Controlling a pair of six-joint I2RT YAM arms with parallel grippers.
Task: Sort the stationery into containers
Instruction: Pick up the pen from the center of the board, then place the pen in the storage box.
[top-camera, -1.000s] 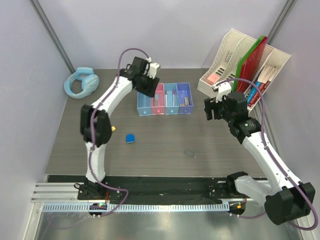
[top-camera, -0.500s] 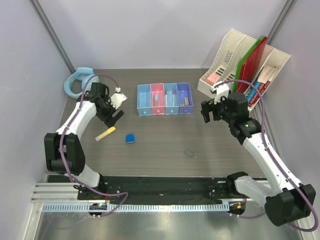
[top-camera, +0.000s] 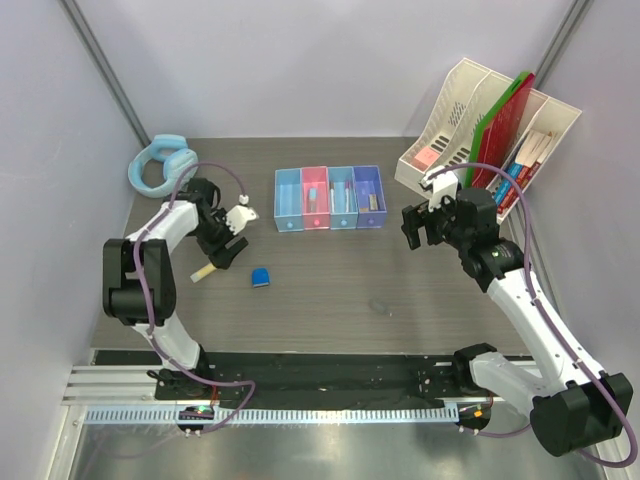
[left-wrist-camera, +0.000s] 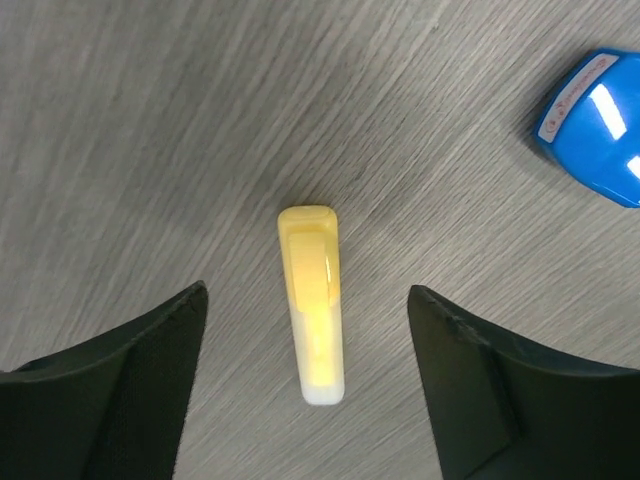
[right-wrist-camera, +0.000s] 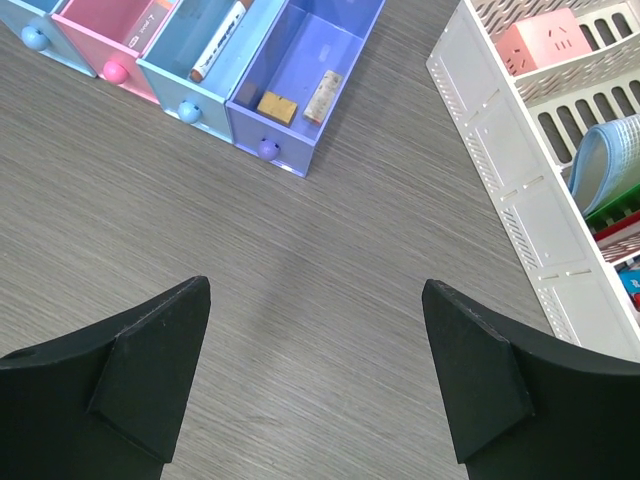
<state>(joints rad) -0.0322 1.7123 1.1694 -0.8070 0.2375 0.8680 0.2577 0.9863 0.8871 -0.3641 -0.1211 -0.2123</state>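
Note:
A yellow marker (top-camera: 205, 271) (left-wrist-camera: 313, 300) lies flat on the wooden table. My left gripper (top-camera: 226, 247) (left-wrist-camera: 307, 288) hangs open above it, one finger on each side and neither touching. A blue block (top-camera: 260, 277) (left-wrist-camera: 595, 125) lies just to the marker's right. The containers form a row: blue (top-camera: 288, 200), pink (top-camera: 315, 198), blue (top-camera: 343, 197) and purple (top-camera: 369, 195). In the right wrist view the purple bin (right-wrist-camera: 345, 40) holds a gold clip (right-wrist-camera: 277, 107) and a grey eraser (right-wrist-camera: 323, 95), and the blue bin beside it holds a pen (right-wrist-camera: 218, 55). My right gripper (top-camera: 418, 225) (right-wrist-camera: 316, 283) is open over bare table, right of the row.
A cream slotted file organiser (top-camera: 455, 100) with red and green folders (top-camera: 505, 120) stands at the back right, close to my right arm. Light blue headphones (top-camera: 160, 165) lie at the back left. Walls close in the table on the left, back and right.
My left arm has swung from over the bins to the left and nearer, ending above the yellow marker with its jaws opened wide. The right gripper opened wider and barely moved.

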